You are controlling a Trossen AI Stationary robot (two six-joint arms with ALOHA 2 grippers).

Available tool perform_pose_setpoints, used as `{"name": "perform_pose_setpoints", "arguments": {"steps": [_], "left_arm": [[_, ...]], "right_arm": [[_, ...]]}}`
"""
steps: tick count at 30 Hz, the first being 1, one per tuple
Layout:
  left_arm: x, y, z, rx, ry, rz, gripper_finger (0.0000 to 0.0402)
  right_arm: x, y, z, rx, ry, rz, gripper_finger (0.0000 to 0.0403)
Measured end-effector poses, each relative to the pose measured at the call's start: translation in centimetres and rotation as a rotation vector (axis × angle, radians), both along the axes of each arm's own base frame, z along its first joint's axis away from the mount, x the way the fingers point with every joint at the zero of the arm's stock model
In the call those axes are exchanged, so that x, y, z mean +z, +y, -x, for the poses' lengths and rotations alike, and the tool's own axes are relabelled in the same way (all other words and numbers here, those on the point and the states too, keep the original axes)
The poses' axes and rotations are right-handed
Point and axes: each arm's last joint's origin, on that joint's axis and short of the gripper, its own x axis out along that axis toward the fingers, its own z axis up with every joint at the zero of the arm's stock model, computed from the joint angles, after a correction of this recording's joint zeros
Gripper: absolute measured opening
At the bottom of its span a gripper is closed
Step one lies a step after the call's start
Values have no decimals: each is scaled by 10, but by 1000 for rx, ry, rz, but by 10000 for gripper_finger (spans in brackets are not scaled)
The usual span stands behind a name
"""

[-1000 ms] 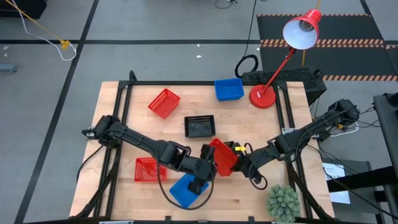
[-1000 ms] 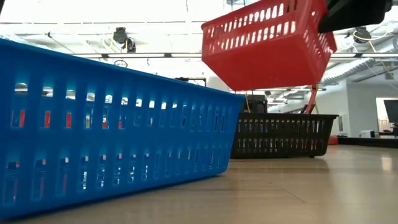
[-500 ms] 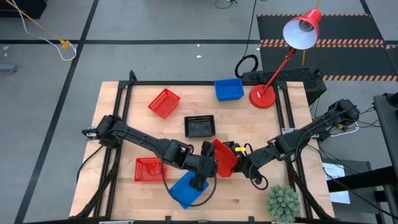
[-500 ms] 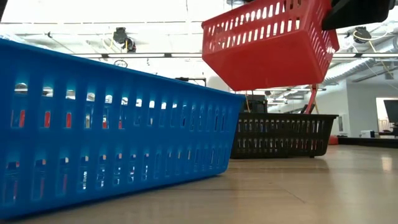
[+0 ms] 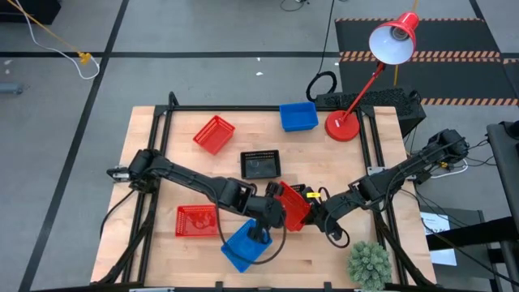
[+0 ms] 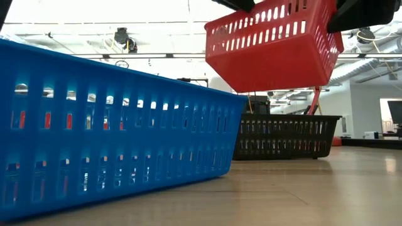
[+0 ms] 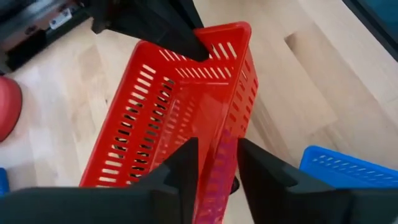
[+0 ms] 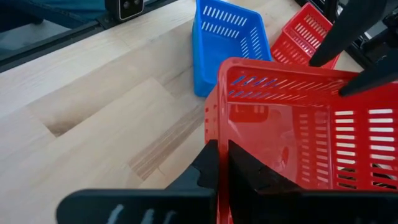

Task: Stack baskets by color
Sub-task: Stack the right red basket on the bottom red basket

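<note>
A red basket (image 5: 292, 204) (image 6: 270, 47) hangs tilted above the table's near middle, with my right gripper (image 8: 222, 155) (image 5: 312, 212) shut on its end wall. My left gripper (image 7: 217, 155) (image 5: 276, 212) comes from the left, its fingers open and astride one long wall: one inside the basket, one outside. A blue basket (image 5: 243, 245) (image 6: 94, 125) lies below by the front edge. Another red basket (image 5: 195, 219) sits on the table at the near left. My right gripper pinches the red basket's short end wall at its rim (image 8: 219, 134), one finger inside and one outside, slanting down from the table's right. The basket is lifted clear and tilted. My left gripper's fingers (image 7: 186, 165) flank the long wall (image 7: 231, 118); whether they touch it I cannot tell.
A black basket (image 5: 260, 164) (image 6: 286, 135) stands mid-table. A third red basket (image 5: 214, 134) is at the far left and a blue one (image 5: 298, 116) at the far edge, beside the red lamp base (image 5: 342, 126). A green plant (image 5: 369, 264) sits at the near right corner.
My left gripper has moved toward the table's right edge, up to the hanging red basket, and its dark tip now shows at the basket's top in the low view. The basket has shifted slightly and stays lifted and tilted.
</note>
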Motion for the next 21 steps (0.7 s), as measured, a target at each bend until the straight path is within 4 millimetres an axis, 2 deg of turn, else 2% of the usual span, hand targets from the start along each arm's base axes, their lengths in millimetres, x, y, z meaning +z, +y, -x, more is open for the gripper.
{"name": "perform_pose_setpoints", "arguments": {"steps": [6,9,15,21], "left_arm": [[-8,-2,-5,-1,3,-1,97],[-18,-4,-9,-12,13,-13,111],[-17,-4,-9,-39,11,-35,138],[-17,-3,-9,-42,15,-40,104]], "right_arm": [[0,0,0,11,-6,13,4],[0,0,0,12,-5,13,4],[0,0,0,12,-2,15,4],[-1,0,0,12,1,17,4]]}}
